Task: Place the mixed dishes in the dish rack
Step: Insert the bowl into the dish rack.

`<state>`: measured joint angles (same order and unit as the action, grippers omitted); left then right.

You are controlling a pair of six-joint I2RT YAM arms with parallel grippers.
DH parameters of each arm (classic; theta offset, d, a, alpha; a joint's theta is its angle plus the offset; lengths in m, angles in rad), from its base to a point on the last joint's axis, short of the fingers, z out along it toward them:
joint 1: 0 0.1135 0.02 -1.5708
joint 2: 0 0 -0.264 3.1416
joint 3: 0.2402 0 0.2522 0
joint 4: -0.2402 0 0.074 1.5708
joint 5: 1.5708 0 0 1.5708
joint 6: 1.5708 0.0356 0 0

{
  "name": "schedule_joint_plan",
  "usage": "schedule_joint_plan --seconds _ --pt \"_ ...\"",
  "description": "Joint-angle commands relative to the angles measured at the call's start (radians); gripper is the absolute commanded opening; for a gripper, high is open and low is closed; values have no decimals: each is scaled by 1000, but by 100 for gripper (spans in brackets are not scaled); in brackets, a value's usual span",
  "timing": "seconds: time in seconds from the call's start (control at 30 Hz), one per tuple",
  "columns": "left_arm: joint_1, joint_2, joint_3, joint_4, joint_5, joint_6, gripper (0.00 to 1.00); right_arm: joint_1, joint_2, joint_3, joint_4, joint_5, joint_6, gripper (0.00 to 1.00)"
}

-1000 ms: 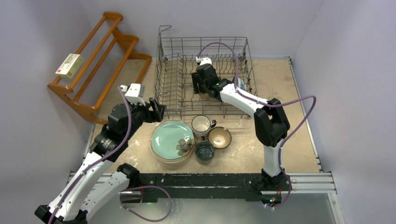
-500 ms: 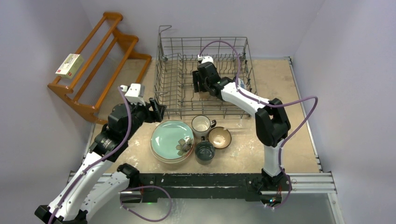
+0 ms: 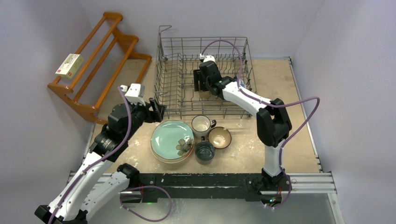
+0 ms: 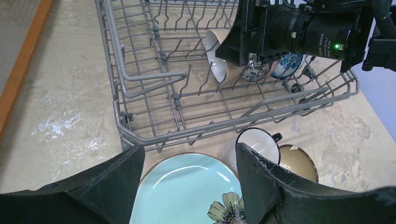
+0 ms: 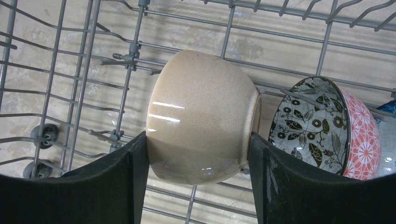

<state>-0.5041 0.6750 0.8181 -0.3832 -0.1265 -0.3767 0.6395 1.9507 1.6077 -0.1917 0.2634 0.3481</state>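
- A large grey wire dish rack (image 3: 164,70) stands at 12 o'clock on the pale stone-look table (image 3: 285,93).
- The right gripper (image 5: 198,140) reaches down inside the rack. Its jaws are spread wide, with one finger on each side of a glossy beige ceramic bowl (image 5: 201,102) that lies on its side among the tines.
- Just beside that bowl, at its 3 o'clock, leans a small leaf-patterned bowl (image 5: 322,126), black-and-white inside and pink outside.
- The left gripper (image 4: 189,151) hangs outside the rack at its 7 o'clock corner, jaws wide and empty, over the far edge of a round mint green plate (image 3: 170,135).
- That plate tops a stack on the table at 6 o'clock of the rack.
- Around the plate stand a white mug (image 3: 201,124) at 2 o'clock, a tan dark-rimmed bowl (image 3: 219,137) at 3 o'clock and a dark teal mug (image 3: 204,150) at 4 o'clock.
- A brown wooden slatted shelf (image 3: 100,60) leans at 10 o'clock.
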Motion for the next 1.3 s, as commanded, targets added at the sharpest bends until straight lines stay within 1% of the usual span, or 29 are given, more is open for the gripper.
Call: schedule_joint_plan --seconds 0.0,0.27,0.3,0.37,0.47,0.53,0.63,0.7,0.73,0.97,1.13,1.2,1.27 --pt "9 0 -5 19 11 13 70 19 -80 3 179 -147 89 0" --pt "9 1 -5 19 13 13 69 -8 -103 -100 238 -165 138 0" --pt "9 1 -5 19 12 13 69 -10 -106 -113 243 -165 142 2" --pt "9 2 -5 19 15 13 69 -15 -111 -130 250 -164 145 12" --pt "9 4 -5 20 15 13 69 -18 -114 -141 249 -154 141 31" --pt "9 5 -5 19 15 13 69 -18 -115 -145 246 -141 132 42" --pt "10 8 -5 20 17 12 69 -18 -113 -137 228 -113 120 63" --pt "11 10 -4 20 18 12 69 -18 -113 -135 224 -103 116 71" --pt "12 10 -5 20 20 12 69 -18 -114 -137 224 -101 114 73" --pt "16 16 -5 22 26 10 69 -18 -111 -120 204 -63 95 84" --pt "16 20 -5 25 30 10 69 -18 -116 -116 195 -16 82 86" --pt "16 21 -5 26 31 10 69 -18 -109 -111 195 30 72 86" --pt "16 21 -6 26 33 10 69 -18 -102 -107 172 109 52 86"
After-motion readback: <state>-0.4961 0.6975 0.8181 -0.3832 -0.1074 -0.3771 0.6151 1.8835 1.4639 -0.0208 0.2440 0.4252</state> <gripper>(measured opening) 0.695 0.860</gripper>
